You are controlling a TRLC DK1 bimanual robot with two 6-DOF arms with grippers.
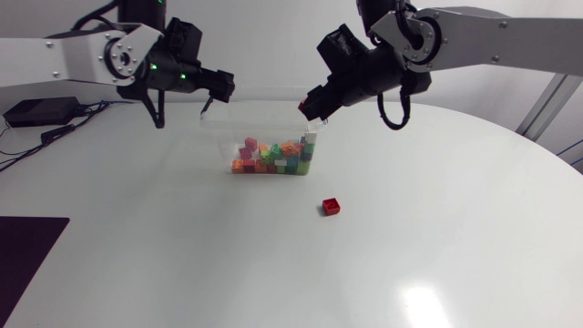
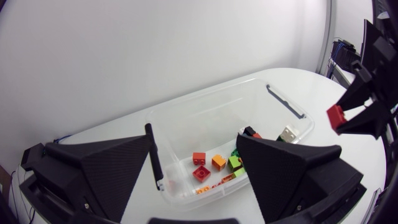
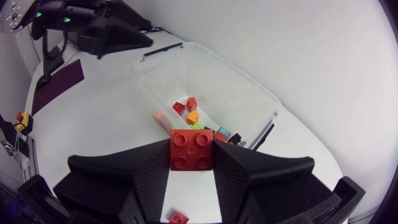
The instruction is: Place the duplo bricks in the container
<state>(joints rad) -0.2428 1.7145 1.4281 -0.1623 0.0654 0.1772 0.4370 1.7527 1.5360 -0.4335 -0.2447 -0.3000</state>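
White round table (image 1: 437,237) is carrying everything. Nearest, one loose red brick (image 1: 331,207) is sitting on bare tabletop, a little in front of the container, not yet collected. Behind it the clear container (image 1: 217,137) is standing lidless, with a mixed pile of bricks (image 1: 273,157) lying along its near side. Right gripper (image 1: 310,111) is hovering over the container's right end, fingers pinching the held brick (image 3: 191,149) from two sides, also red, studs facing the wrist camera. Left gripper (image 1: 215,91) is hanging above the container's left end, fingers spread wide, nothing between them. Step in hand, as I'm judging it: dropping the held brick in. Doing it well: the brick is looking close over the right-hand wall, so I'd be shifting it inward over open floor before letting go, lowering a bit so it isn't bouncing out, then spreading the fingers fully and lifting straight up. Left arm is sitting well apart, so no clash looks likely. Loose red one is coming next.
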